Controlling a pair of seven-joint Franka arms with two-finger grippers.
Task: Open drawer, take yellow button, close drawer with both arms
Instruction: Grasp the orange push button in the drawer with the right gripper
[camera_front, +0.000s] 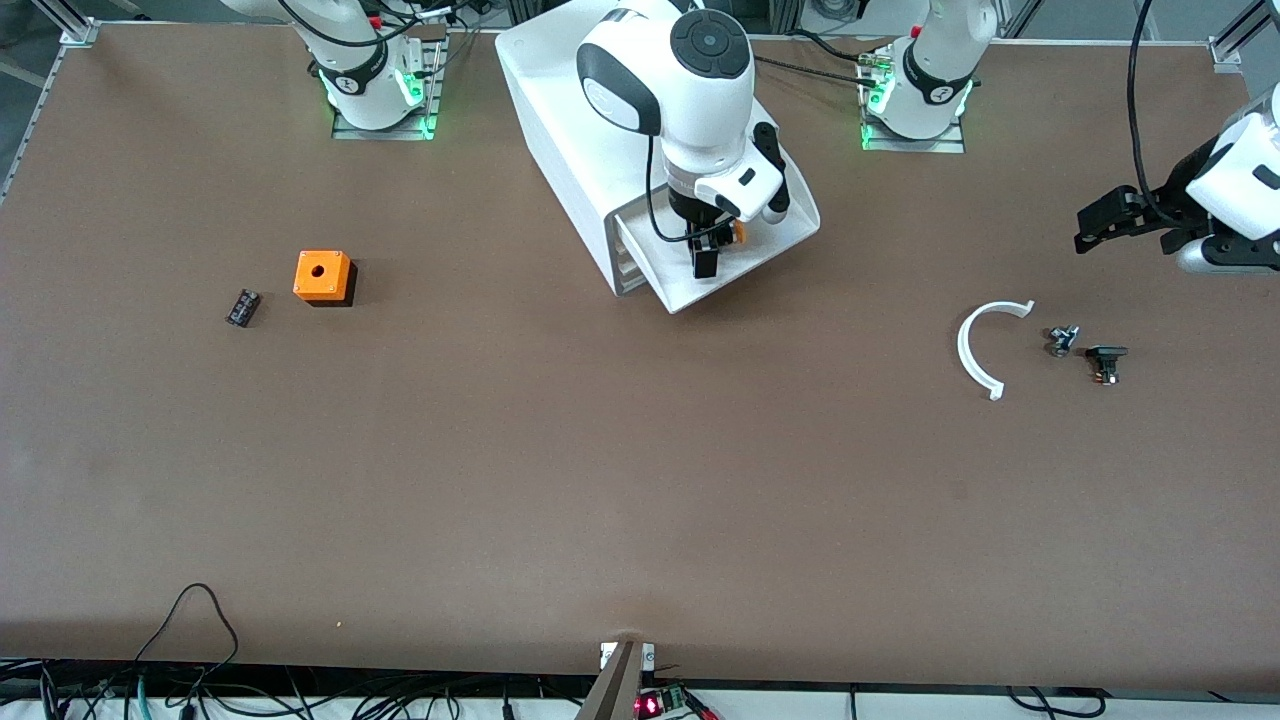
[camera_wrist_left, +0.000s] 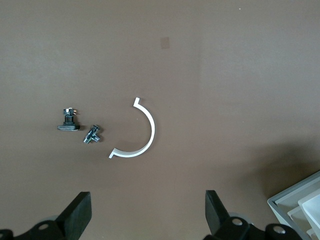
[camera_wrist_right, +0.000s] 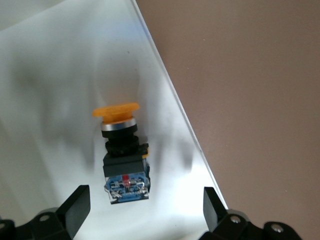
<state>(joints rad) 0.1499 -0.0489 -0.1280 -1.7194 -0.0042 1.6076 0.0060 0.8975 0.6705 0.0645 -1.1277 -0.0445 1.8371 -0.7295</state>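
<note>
The drawer (camera_front: 690, 290) stands pulled out of the cabinet (camera_front: 560, 90). The button (camera_wrist_right: 122, 150) lies on its side in the drawer. The right gripper (camera_wrist_right: 145, 212) hangs directly above the button, fingers spread wide, empty. The left gripper (camera_wrist_left: 147, 215) waits toward the left arm's end of the table from the cabinet, wide, empty.

No text, label, brand or number can be read on any thing, on the arms or on the worktop (camera_front: 640, 480).
</note>
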